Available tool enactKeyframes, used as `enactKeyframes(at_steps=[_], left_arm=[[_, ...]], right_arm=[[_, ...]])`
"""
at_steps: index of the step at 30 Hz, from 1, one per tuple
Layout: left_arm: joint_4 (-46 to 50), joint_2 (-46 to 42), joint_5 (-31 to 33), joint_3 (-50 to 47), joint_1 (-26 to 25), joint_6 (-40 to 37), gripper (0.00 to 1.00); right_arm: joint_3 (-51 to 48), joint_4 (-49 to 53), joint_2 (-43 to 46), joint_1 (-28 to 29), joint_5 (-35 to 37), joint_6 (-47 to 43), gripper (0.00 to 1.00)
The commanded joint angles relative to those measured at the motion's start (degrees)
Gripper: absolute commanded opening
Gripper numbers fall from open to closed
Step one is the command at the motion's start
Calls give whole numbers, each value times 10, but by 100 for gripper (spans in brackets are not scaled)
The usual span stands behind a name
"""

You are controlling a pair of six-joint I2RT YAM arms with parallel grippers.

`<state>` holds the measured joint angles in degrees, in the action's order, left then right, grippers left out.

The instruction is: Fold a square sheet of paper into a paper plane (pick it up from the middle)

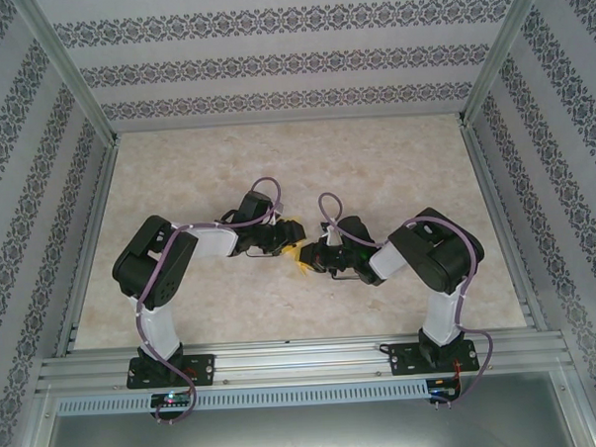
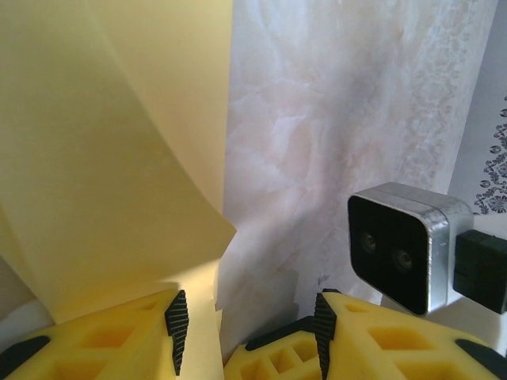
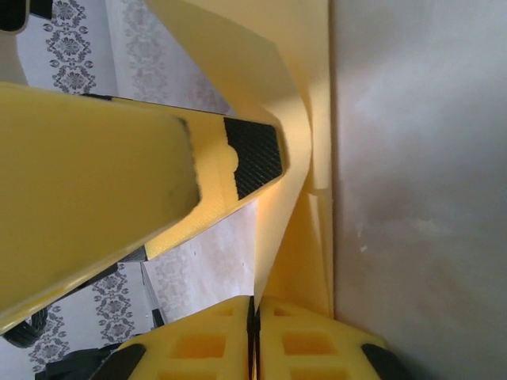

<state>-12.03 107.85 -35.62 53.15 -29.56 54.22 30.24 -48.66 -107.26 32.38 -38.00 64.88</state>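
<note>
Right wrist: we pinch the paper [image 3: 277, 47] in our right end effector [image 3: 255, 317] above the desk [image 3: 420, 198]; left end effector [image 2: 249, 321] open. We think most folds are left.

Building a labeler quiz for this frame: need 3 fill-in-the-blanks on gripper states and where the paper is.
1. The right gripper is ___ on the yellow paper.
2. The left gripper is ___, with the paper beside one of its fingers.
3. In the top view, both grippers meet over the ___ of the table.
Missing words: shut; open; middle
</note>
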Motion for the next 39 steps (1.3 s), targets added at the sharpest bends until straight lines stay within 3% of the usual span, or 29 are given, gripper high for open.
enactKeyframes(at_steps=[1, 7, 17, 20, 32, 36, 39], left_arm=[[36, 24, 19, 4, -4, -12, 49], [46, 29, 17, 10, -3, -17, 48], [44, 29, 8, 11, -4, -18, 49], [43, 30, 4, 12, -4, -17, 48], [38, 29, -2, 11, -4, -16, 49], [39, 29, -2, 11, -5, -16, 48], [40, 29, -4, 11, -4, -17, 48]], right_arm=[[-8, 56, 32, 0, 15, -23, 14], [24, 248, 95, 15, 56, -107, 22], [49, 313, 124, 31, 84, -129, 35], [67, 344, 116, 35, 86, -141, 35], [72, 398, 81, 47, 101, -145, 16], [73, 403, 71, 51, 87, -147, 16], [73, 404, 92, 51, 91, -144, 23]])
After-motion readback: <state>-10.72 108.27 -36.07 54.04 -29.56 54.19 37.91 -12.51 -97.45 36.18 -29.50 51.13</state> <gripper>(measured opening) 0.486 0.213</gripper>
